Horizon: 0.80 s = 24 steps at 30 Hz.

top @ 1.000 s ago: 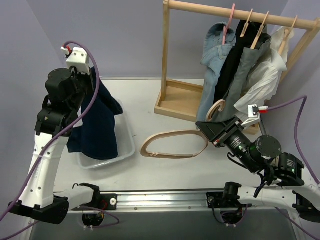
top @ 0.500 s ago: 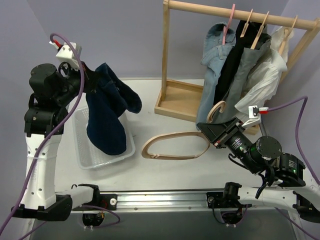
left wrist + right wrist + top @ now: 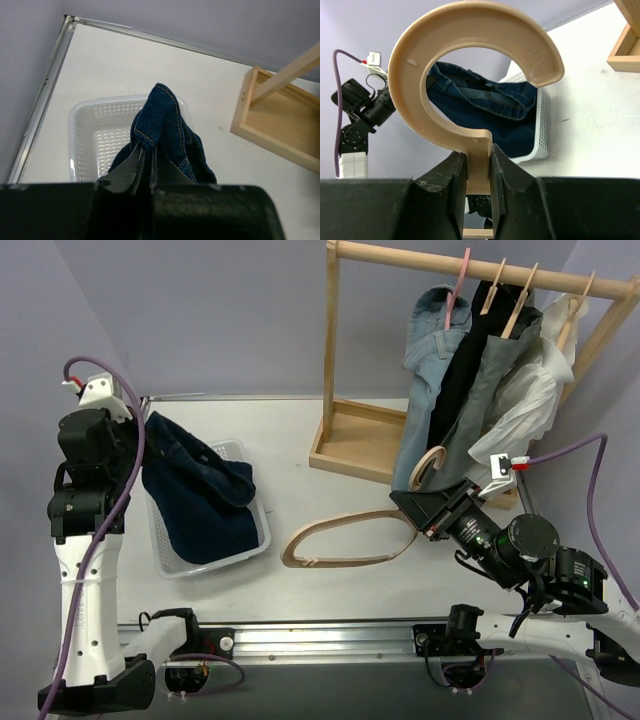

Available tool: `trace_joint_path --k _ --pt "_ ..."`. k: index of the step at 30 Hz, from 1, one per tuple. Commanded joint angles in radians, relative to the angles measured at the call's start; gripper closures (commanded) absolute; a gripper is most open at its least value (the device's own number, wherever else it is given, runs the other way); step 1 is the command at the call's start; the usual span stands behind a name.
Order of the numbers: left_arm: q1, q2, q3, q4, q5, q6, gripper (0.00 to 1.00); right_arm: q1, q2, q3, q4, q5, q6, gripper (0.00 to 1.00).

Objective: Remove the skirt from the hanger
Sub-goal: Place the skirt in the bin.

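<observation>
A dark-blue denim skirt (image 3: 200, 505) hangs from my left gripper (image 3: 138, 435), which is shut on a fold of it (image 3: 167, 130); its lower part lies bunched in the white basket (image 3: 165, 560). My left gripper (image 3: 145, 156) stands above the basket's left side. My right gripper (image 3: 412, 502) is shut on the neck of a bare pale wooden hanger (image 3: 288, 540), whose arms hang in mid-air above the table, toward the basket. In the right wrist view the hanger's hook (image 3: 406, 75) rises from my right gripper (image 3: 479, 155), with the skirt (image 3: 485, 110) beyond.
A wooden rack (image 3: 350, 440) stands at the back right. A light-blue denim garment (image 3: 430, 340), a grey garment (image 3: 490, 390) and a white blouse (image 3: 525, 405) hang on its rod, right behind my right arm. The table's left edge rail (image 3: 45, 95) runs beside the basket (image 3: 100, 130).
My left arm has swung left and come down, lowering the skirt from mid-air into the basket. The right gripper and the hanger have barely shifted.
</observation>
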State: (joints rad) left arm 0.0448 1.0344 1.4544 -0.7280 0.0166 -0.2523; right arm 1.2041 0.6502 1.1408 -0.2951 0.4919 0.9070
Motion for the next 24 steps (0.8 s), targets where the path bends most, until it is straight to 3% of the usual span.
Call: trace_joint_path --k 1,18,24 --pt "0.035 0.013 0.02 -0.01 -0.096 -0.038 0.98 -0.005 -0.001 -0.012 0.071 -0.024 -0.005 1.0" --pt "0.007 0.504 -0.192 0.144 0.221 -0.042 0.98 -0.005 0.025 0.0 0.01 -0.007 -0.031 1.0" --pt "-0.033 0.593 -0.261 0.2 0.343 -0.082 0.98 -0.005 0.034 -0.022 0.011 -0.003 -0.007 1.0"
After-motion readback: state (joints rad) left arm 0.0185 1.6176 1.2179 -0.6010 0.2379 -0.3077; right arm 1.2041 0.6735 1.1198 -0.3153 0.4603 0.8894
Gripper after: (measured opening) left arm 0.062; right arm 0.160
